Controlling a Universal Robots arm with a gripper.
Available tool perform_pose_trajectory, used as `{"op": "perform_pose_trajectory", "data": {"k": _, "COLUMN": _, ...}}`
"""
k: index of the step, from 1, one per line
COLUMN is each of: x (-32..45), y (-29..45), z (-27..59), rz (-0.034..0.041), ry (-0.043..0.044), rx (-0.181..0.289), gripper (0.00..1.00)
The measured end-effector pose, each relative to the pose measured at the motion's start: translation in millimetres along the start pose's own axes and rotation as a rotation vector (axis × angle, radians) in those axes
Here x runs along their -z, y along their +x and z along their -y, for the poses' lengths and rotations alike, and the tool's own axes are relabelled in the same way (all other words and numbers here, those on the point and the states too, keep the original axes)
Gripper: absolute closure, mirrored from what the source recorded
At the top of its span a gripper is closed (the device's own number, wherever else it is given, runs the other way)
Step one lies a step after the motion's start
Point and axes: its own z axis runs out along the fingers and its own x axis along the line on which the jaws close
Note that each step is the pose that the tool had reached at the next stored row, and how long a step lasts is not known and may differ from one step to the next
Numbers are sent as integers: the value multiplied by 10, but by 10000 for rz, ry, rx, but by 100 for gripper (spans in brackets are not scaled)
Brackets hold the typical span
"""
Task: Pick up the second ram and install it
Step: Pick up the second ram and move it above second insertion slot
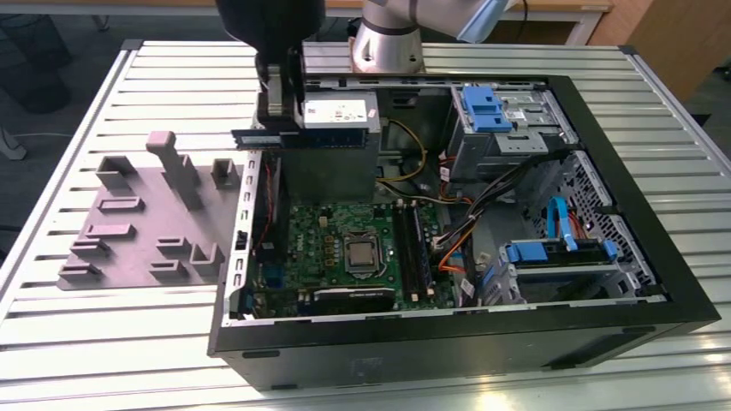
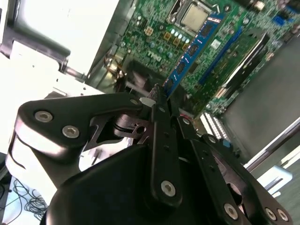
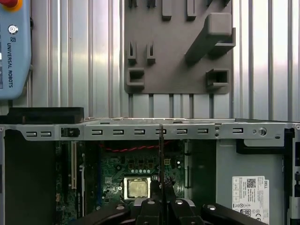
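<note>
My gripper (image 1: 280,116) is shut on the second ram (image 1: 306,139), a slim dark stick with a blue-white label. I hold it level above the open computer case, over its far side at the exterior view's left. In the second wrist view the second ram (image 2: 191,50) reaches out from the gripper (image 2: 157,97) over the green motherboard (image 2: 154,42). The first wrist view shows the second ram (image 3: 161,154) edge-on as a thin line rising from the gripper (image 3: 161,199). The motherboard's long black slots (image 1: 413,248) lie lower in the case, beside the processor (image 1: 362,253).
A grey fixture plate (image 1: 149,223) with upright blocks lies on the slatted table at the exterior view's left of the case. The case wall (image 1: 457,342), drive cages with blue clips (image 1: 491,111), a power supply (image 1: 337,116) and cables (image 1: 502,188) surround the board. A teach pendant (image 3: 14,47) lies on the table.
</note>
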Motion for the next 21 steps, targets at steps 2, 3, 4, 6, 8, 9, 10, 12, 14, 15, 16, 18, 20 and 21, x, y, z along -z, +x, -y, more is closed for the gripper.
{"op": "perform_pose_trajectory", "data": {"k": 2, "x": 0, "y": -2, "z": 81, "rz": 0, "ry": 0, "rx": -1, "gripper": 86}}
{"op": "perform_pose_trajectory", "data": {"k": 3, "x": 0, "y": -3, "z": 126, "rz": 0, "ry": 0, "rx": 0, "gripper": 86}}
{"op": "perform_pose_trajectory", "data": {"k": 4, "x": -1, "y": -4, "z": 176, "rz": 0, "ry": 0, "rx": 0, "gripper": 86}}
{"op": "perform_pose_trajectory", "data": {"k": 6, "x": -1, "y": -6, "z": 265, "rz": 0, "ry": -1, "rx": 0, "gripper": 86}}
{"op": "perform_pose_trajectory", "data": {"k": 8, "x": -1, "y": -8, "z": 356, "rz": 0, "ry": 0, "rx": 0, "gripper": 86}}
{"op": "perform_pose_trajectory", "data": {"k": 9, "x": -2, "y": -9, "z": 400, "rz": 1, "ry": 0, "rx": 0, "gripper": 86}}
{"op": "perform_pose_trajectory", "data": {"k": 10, "x": -1, "y": -11, "z": 445, "rz": 0, "ry": 0, "rx": 1, "gripper": 86}}
{"op": "perform_pose_trajectory", "data": {"k": 12, "x": -3, "y": -13, "z": 540, "rz": 0, "ry": 0, "rx": 0, "gripper": 86}}
{"op": "perform_pose_trajectory", "data": {"k": 14, "x": -4, "y": -15, "z": 629, "rz": 0, "ry": 0, "rx": 1, "gripper": 86}}
{"op": "perform_pose_trajectory", "data": {"k": 15, "x": -7, "y": -16, "z": 675, "rz": 1, "ry": 1, "rx": 0, "gripper": 86}}
{"op": "perform_pose_trajectory", "data": {"k": 16, "x": -8, "y": -17, "z": 719, "rz": 1, "ry": 0, "rx": 0, "gripper": 86}}
{"op": "perform_pose_trajectory", "data": {"k": 18, "x": -11, "y": -19, "z": 809, "rz": 0, "ry": 0, "rx": 1, "gripper": 86}}
{"op": "perform_pose_trajectory", "data": {"k": 20, "x": -18, "y": -21, "z": 903, "rz": 1, "ry": 0, "rx": 0, "gripper": 86}}
{"op": "perform_pose_trajectory", "data": {"k": 21, "x": -22, "y": -22, "z": 948, "rz": 0, "ry": 0, "rx": 1, "gripper": 86}}
